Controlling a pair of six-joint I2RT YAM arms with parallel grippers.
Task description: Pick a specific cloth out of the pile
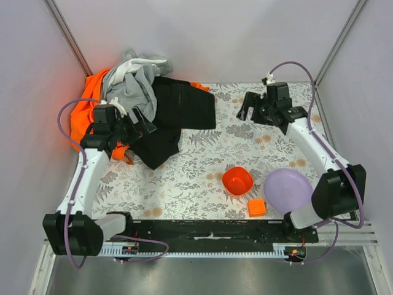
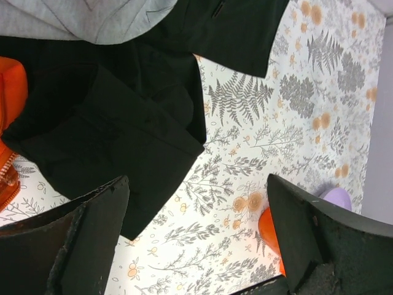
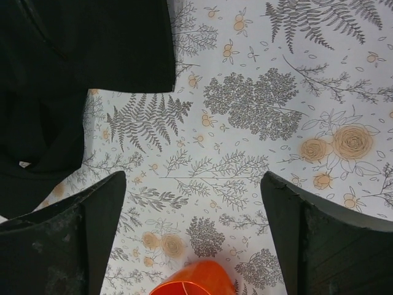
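Note:
The pile (image 1: 132, 86) lies at the back left: grey and white fabric on top, bright orange cloth (image 1: 83, 117) at the left, a large black cloth (image 1: 178, 107) spread to the right. No teal cloth shows in any view. My left gripper (image 1: 145, 127) is open and empty at the black cloth's near left edge. In the left wrist view the gripper (image 2: 196, 233) hovers over bare table beside the black cloth (image 2: 123, 123). My right gripper (image 1: 245, 110) is open and empty, right of the pile. In the right wrist view the gripper (image 3: 193, 227) is above the table, with the black cloth (image 3: 80, 49) at upper left.
An orange bowl (image 1: 237, 180), a purple plate (image 1: 288, 190) and a small orange block (image 1: 256, 208) sit at the front right. White walls close the back and both sides. The table has a floral cover (image 1: 202, 178).

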